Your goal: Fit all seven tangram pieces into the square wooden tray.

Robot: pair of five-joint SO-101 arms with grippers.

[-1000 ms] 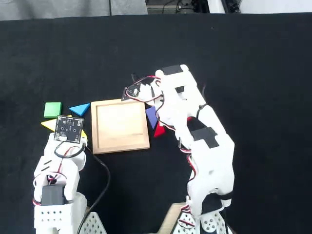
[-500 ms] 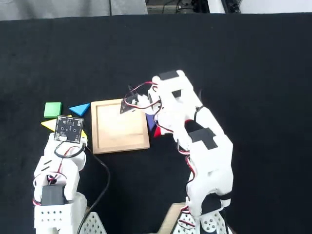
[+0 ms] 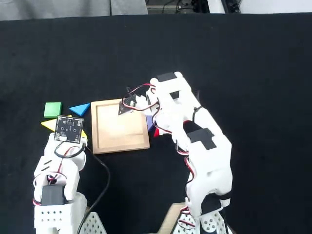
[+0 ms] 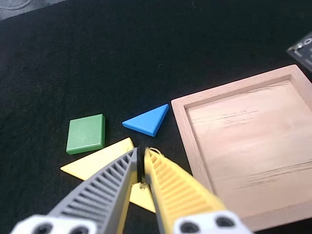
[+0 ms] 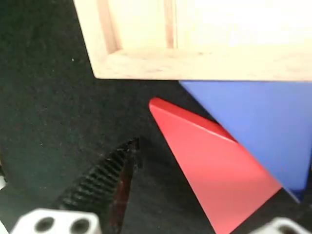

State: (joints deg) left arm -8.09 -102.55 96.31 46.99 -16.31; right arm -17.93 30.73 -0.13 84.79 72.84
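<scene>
The square wooden tray (image 3: 94,126) lies flat on the black tabletop (image 3: 253,73), toward its left edge and nearer the edge where the arm bases stand. Its floor is bare, so no piece has been fitted yet. The pieces sit in two clusters, one flanking each side of the tray, which likely gives each arm its own supply within short reach. On the side facing the tabletop's left edge are the green square (image 4: 86,133), the small blue triangle (image 4: 147,120) and the yellow triangle (image 4: 97,158), all flat and just clear of the tray wall. On the opposite side the red triangle (image 5: 195,141) lies against a larger blue piece (image 5: 253,117), which itself butts the tray's outer wall with a whole side. The right gripper (image 5: 209,195) hangs low over that pair with its fingers (image 5: 114,180) spread apart, one on either side of the red triangle. This looks like a set-up for pinching the piece across its flanks, not for pushing it. The red triangle seems the sensible first pick, since it is the outer piece of the pair and is easier to reach. The left gripper (image 4: 141,155) is over the yellow triangle with its fingers (image 4: 170,185) pressed together and nothing between them, apparently parked so it stays clear of the tray.
</scene>
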